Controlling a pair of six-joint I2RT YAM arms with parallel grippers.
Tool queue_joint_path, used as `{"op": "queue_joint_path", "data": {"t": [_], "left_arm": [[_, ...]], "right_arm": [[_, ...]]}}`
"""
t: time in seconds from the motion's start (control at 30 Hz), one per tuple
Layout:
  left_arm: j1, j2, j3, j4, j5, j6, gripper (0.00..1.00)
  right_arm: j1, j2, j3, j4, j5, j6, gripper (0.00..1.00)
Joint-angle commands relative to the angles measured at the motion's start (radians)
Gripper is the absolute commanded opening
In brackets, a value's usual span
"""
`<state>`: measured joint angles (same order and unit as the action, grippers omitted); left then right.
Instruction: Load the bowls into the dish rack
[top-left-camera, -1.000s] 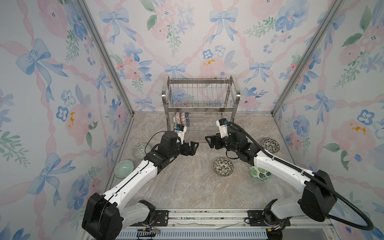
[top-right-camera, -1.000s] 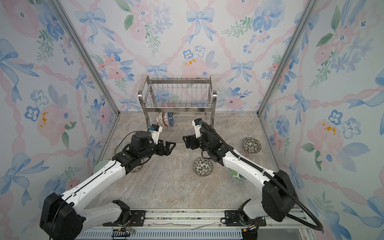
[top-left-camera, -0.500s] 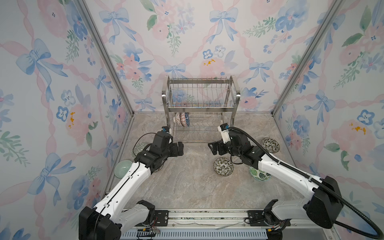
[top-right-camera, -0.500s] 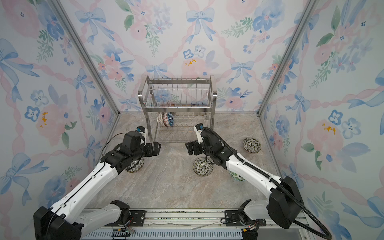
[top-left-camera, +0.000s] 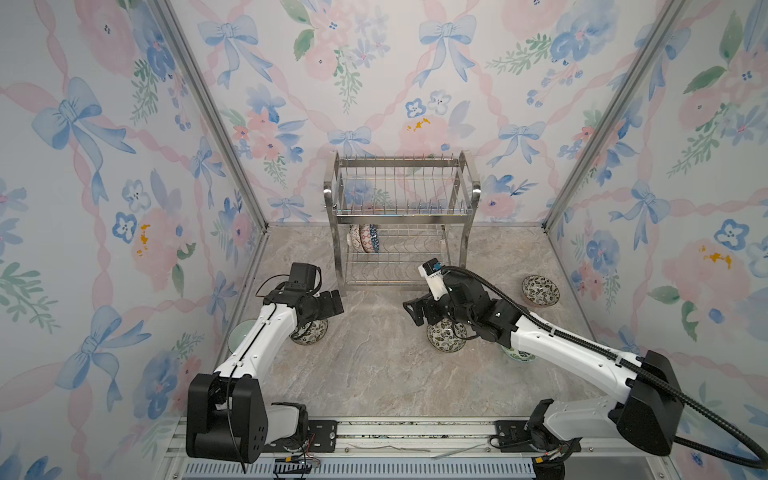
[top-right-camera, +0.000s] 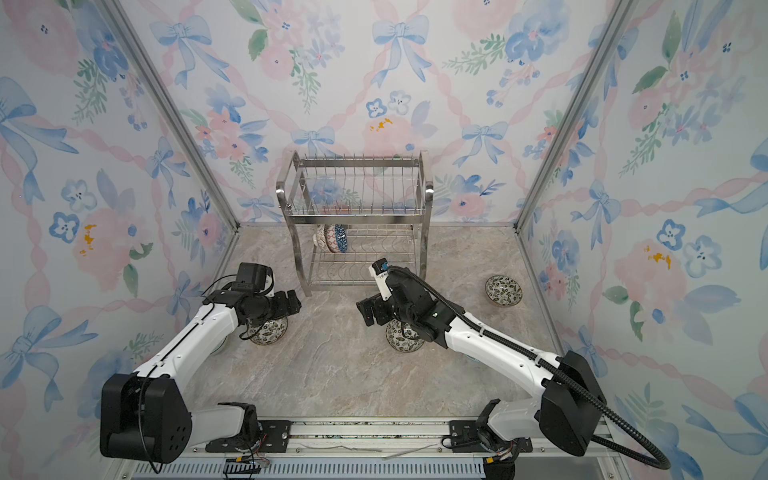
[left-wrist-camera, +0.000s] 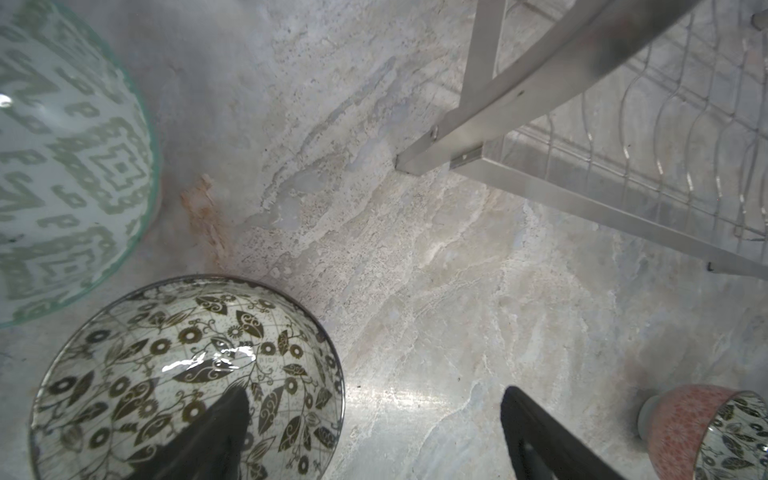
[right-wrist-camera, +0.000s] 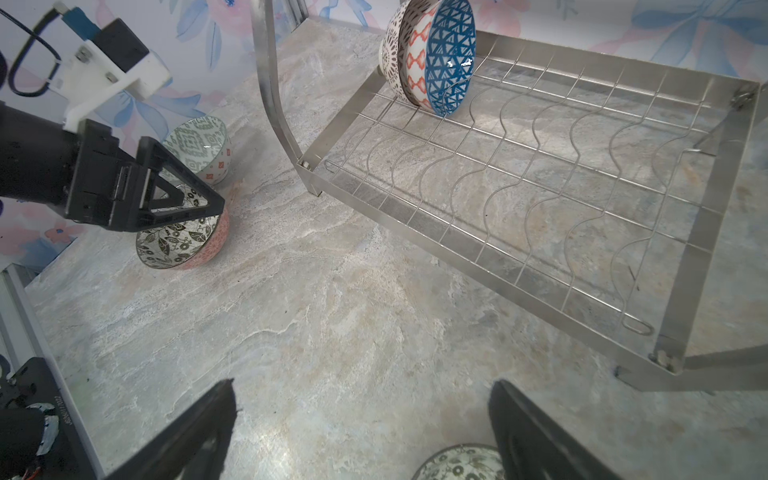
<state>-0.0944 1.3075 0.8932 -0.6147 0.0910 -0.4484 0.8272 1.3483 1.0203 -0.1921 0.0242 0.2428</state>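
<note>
Both arms had pulled back from the rack (top-left-camera: 401, 216), two bowls (top-left-camera: 365, 239) standing inside it. The left gripper (top-left-camera: 333, 304) and right gripper (top-left-camera: 414, 312) hung empty, fingers spread, above the leafy bowls (top-left-camera: 446, 338) in front of the rack, ready, I reckoned, for the next pickups.

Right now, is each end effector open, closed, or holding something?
Left end effector: open, holding nothing.
Right end effector: open, holding nothing.

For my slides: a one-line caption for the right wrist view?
Two patterned ceramic bowls stand in the steel wire dish rack; open left gripper poised over a pink-sided leafy bowl.
</note>
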Motion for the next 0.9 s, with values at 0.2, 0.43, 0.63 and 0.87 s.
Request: {"op": "queue_joint_path", "data": {"t": [0.2, 0.43, 0.63, 0.87], "left_arm": [[-0.028, 0.091, 0.001, -0.054, -0.057, 0.059, 0.86], [-0.039, 0.192, 0.01, -0.054, -0.059, 0.082, 0.69], [-0.056, 0.202, 0.015, -0.053, -0.085, 0.091, 0.52], [-0.074, 0.188, 0.012, -0.053, -0.087, 0.101, 0.32]], "right_arm": [[0.01, -0.028, -0.045, -0.034, 0.008, -0.004, 0.96], [0.007, -0.015, -0.057, -0.024, -0.004, -0.005, 0.96], [0.004, -0.012, -0.059, -0.037, -0.01, -0.003, 0.96], [0.004, -0.014, -0.058, -0.045, -0.004, -0.004, 0.97]]}}
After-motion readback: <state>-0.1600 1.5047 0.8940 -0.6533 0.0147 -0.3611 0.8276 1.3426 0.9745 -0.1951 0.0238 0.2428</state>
